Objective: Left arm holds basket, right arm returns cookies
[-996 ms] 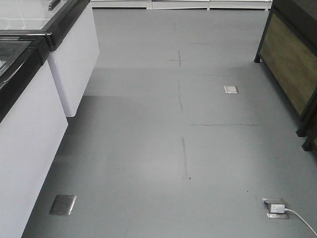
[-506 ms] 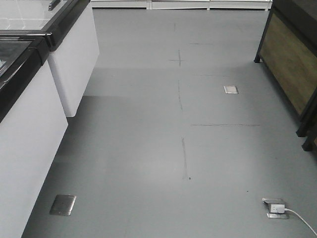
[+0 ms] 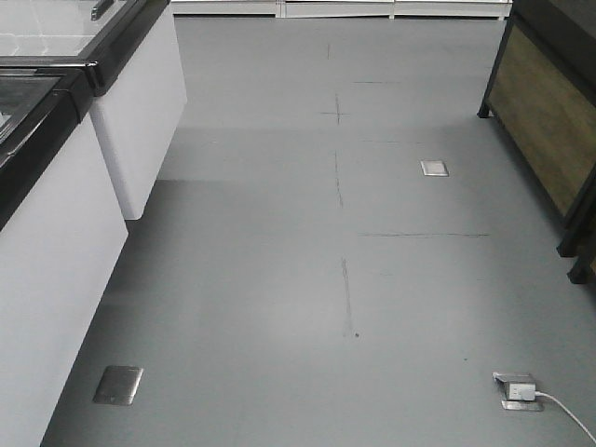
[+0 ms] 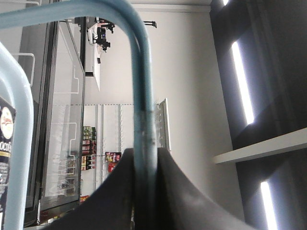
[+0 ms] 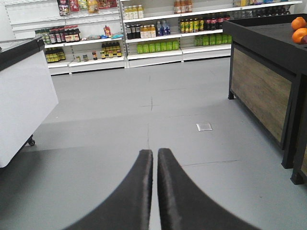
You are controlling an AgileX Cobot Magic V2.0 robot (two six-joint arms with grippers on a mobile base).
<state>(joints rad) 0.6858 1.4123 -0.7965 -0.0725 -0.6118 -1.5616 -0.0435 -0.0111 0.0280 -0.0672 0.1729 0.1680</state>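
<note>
Nothing on the floor has shifted since the earlier front view. Up close, the basket handle is gripped by the left claw. Left of it, probably the cookies. The right claw is pinched together, empty.

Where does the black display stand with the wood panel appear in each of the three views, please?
Exterior front-facing: the display stand runs along the right edge, in the upper half.
Left wrist: not in it; the basket handle fills the foreground.
Right wrist: the stand fills the right side, with oranges on top.
Shared landmark: the square floor plate lies just left of the stand's foot in both views that show the stand.
</note>
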